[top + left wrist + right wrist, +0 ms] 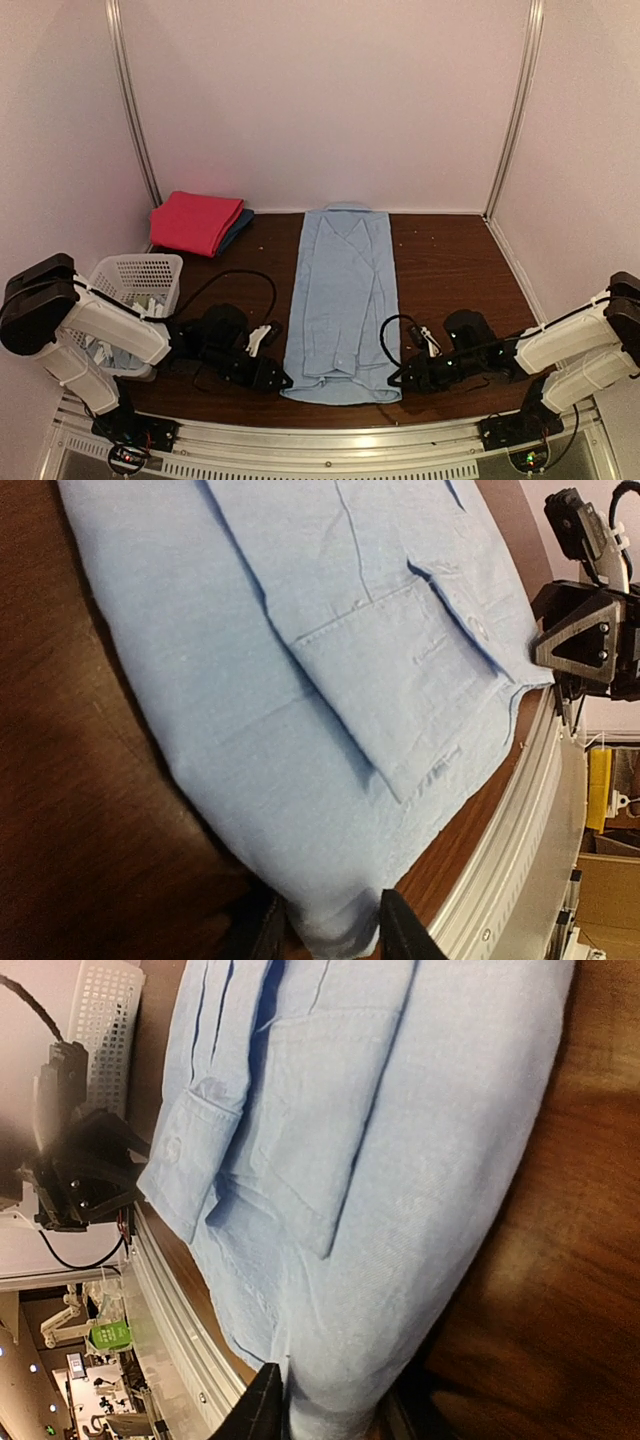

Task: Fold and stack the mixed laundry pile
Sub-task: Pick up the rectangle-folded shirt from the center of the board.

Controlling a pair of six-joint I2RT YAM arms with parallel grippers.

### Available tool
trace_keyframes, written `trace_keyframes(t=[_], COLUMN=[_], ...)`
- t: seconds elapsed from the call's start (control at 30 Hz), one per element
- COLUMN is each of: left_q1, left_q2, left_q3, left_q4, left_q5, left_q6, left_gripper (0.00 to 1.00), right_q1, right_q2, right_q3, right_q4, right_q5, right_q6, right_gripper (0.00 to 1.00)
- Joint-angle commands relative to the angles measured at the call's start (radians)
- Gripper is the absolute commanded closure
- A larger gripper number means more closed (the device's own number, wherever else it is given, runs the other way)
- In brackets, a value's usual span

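Matt woven cloth shirt (340,300), glossy wood table (450,270)

Right half of table (450,270): bare wood, free passage from back wall (330,100) down to the right arm (560,345). Centre strip occupied by long blue shirt (340,290). Upper left blocked by magenta cloth (195,222), basket (140,282) below it. Lane between those and the shirt looks passable, though a black cable (245,272) loops there, height unclear.

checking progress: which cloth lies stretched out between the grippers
The light blue shirt, laid long at mid-table; the magenta cloth sits folded at back left.
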Motion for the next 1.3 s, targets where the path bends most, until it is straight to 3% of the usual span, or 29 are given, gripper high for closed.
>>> trace_keyframes(t=[0.0,0.17,0.3,0.33,0.4,0.6,0.9,1.27], left_q1=[-0.020,-0.029,-0.048,-0.055,-0.070,-0.073,-0.060,0.131], left_q2=[0.017,0.015,-0.004,-0.017,-0.052,-0.137,-0.165,-0.021], left_q3=[-0.019,-0.024,-0.022,-0.022,-0.019,0.026,0.127,0.324], left_q4=[0.060,0.067,0.087,0.095,0.097,0.024,-0.056,-0.037], left_q5=[0.010,0.018,0.020,0.019,0.011,-0.003,-0.072,-0.052], left_q6=[-0.022,-0.022,-0.010,-0.007,0.006,0.054,0.142,0.242], left_gripper=[0.70,0.78,0.99,1.00,1.00,1.00,1.00,1.00], right_q1=[0.055,0.096,0.118,0.125,0.133,0.138,0.108,-0.164], right_q2=[0.031,0.037,0.016,0.001,-0.038,-0.165,-0.234,-0.091], right_q3=[-0.050,-0.055,-0.039,-0.034,-0.018,0.071,0.182,0.374], right_q4=[0.045,0.066,0.066,0.058,0.018,-0.185,-0.318,-0.336], right_q5=[0.033,0.050,0.064,0.074,0.096,0.174,0.277,0.179], right_q6=[0.076,0.104,0.097,0.093,0.084,-0.012,-0.151,-0.379], right_gripper=[0.69,0.76,0.90,0.95,1.00,1.00,1.00,1.00])
